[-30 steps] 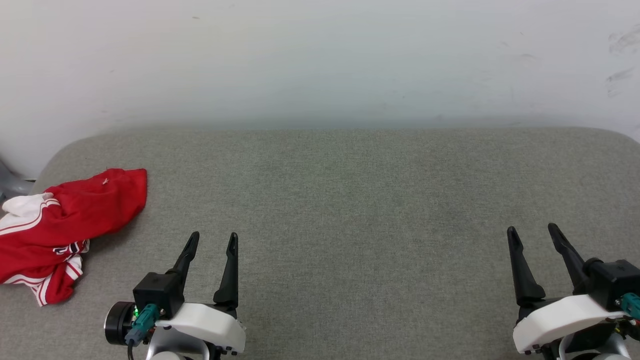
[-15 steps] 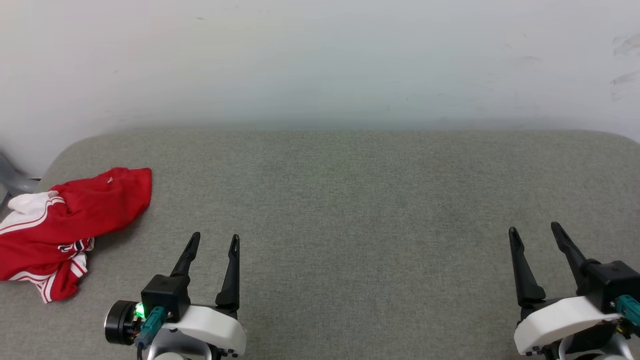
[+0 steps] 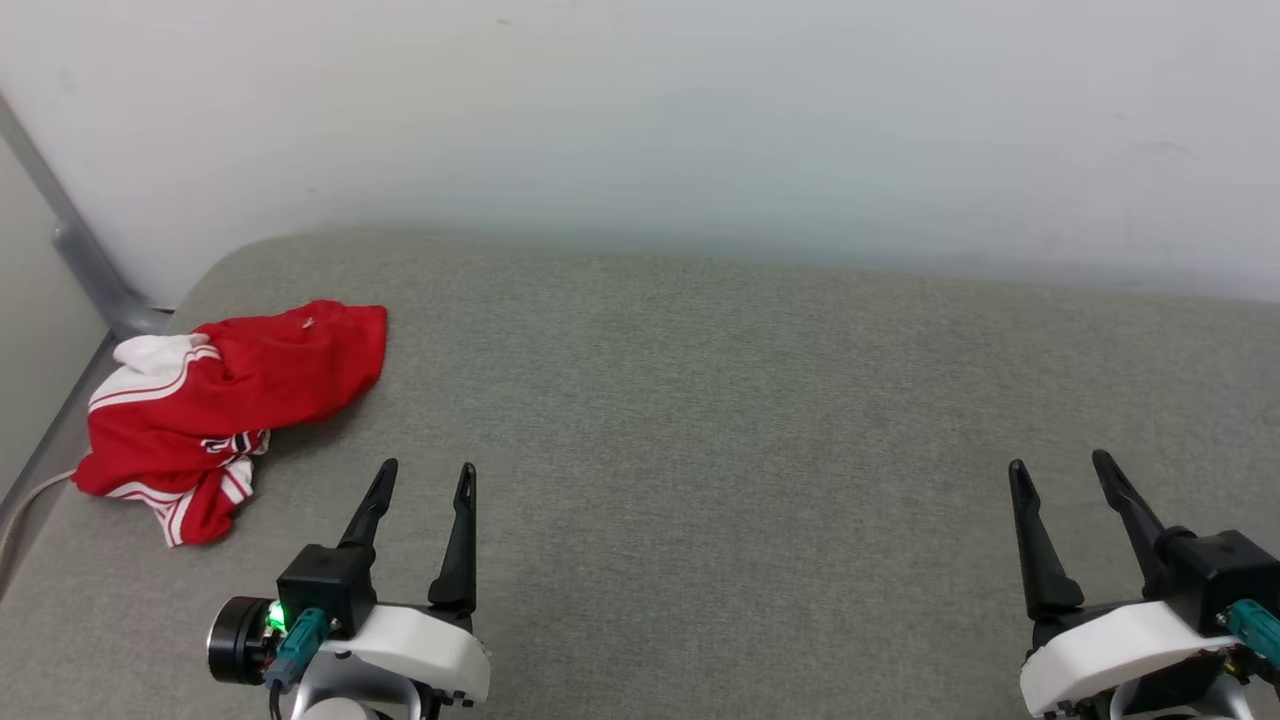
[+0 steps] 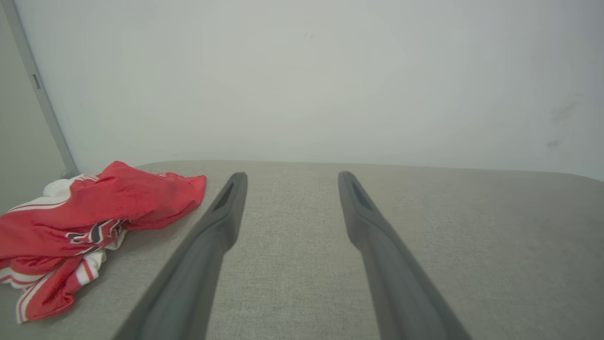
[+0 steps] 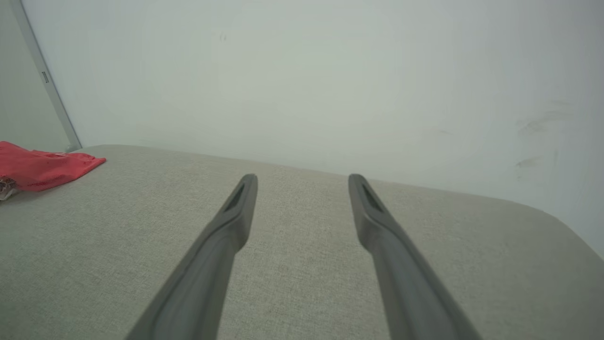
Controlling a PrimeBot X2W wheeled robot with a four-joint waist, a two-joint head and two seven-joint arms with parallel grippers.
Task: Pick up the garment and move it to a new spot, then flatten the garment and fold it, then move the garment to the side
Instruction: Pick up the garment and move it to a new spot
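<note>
Near far-left corner of worktop [image 3: 700,400] the shirt [image 3: 235,400] sits bunched, untouched; left pincer [image 3: 428,467] and right pincer [image 3: 1059,460] hover open and empty at near edge, likely pre-grasp.

Head view: high, facing forward and down over the cushion [image 3: 700,400] toward the wall [image 3: 640,100].
Left wrist view: low, near the cushion, looking along the left gripper [image 4: 291,174] to the wall.
Right wrist view: likewise, along the right gripper [image 5: 302,177].
Shared by all: the garment [image 3: 230,400] at the cushion's left end.

A grey fabric surface [image 3: 700,400] meets a plain pale wall [image 3: 640,120].
</note>
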